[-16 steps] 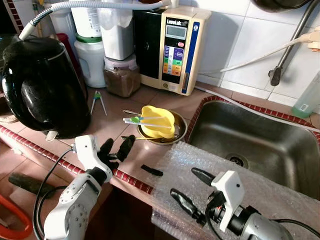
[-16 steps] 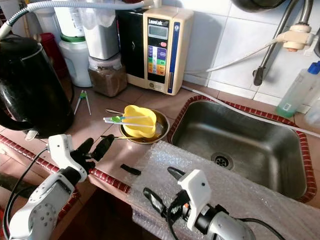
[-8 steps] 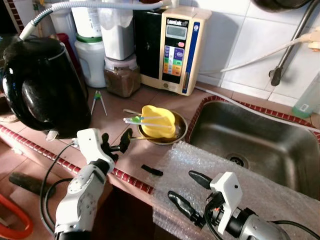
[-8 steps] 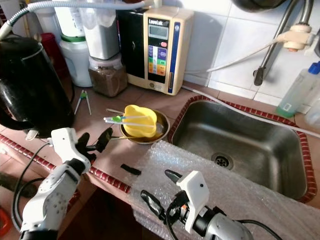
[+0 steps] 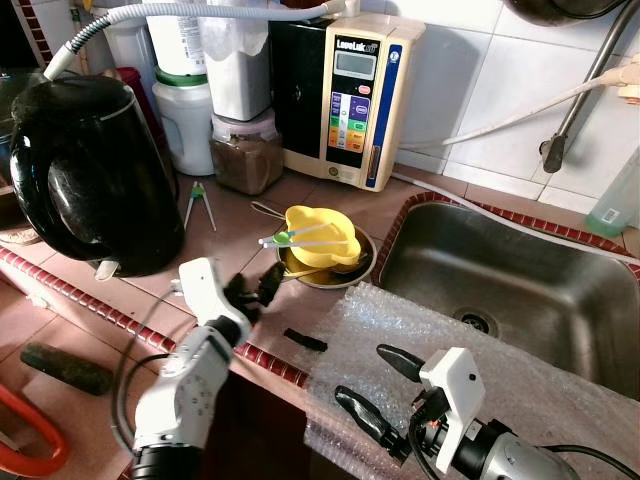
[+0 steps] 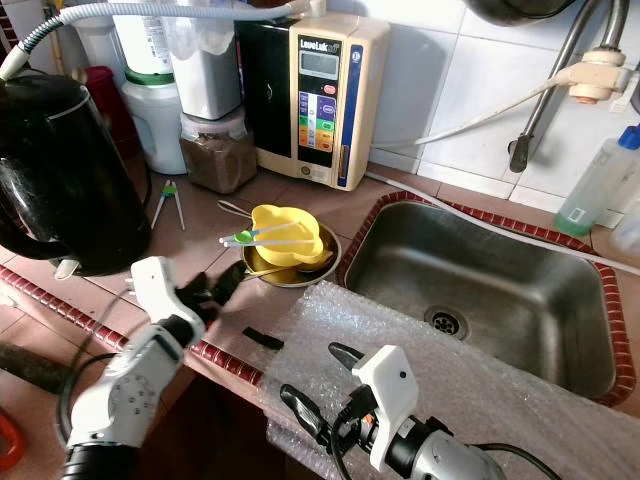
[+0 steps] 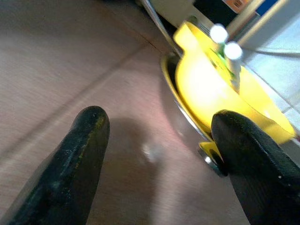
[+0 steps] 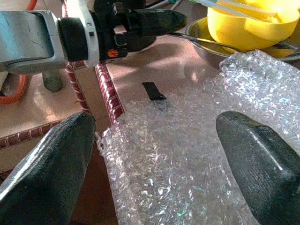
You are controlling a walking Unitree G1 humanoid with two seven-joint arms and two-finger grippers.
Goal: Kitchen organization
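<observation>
Reaching nearer the metal bowl [image 5: 345, 272] than a second ago, left gripper [image 5: 257, 291], fingers apart; right gripper [image 5: 378, 385], fingers likewise spread, unmoved over bubble wrap [image 5: 470, 345] beside that bowl

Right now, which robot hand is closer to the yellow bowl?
The left. The left gripper hovers open over the counter just beside the yellow bowl. The right gripper sits farther off, open above the bubble wrap.

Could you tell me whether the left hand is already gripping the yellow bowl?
No, the left hand is open over the bare counter, with the yellow bowl lying just beyond its fingertips.
</observation>
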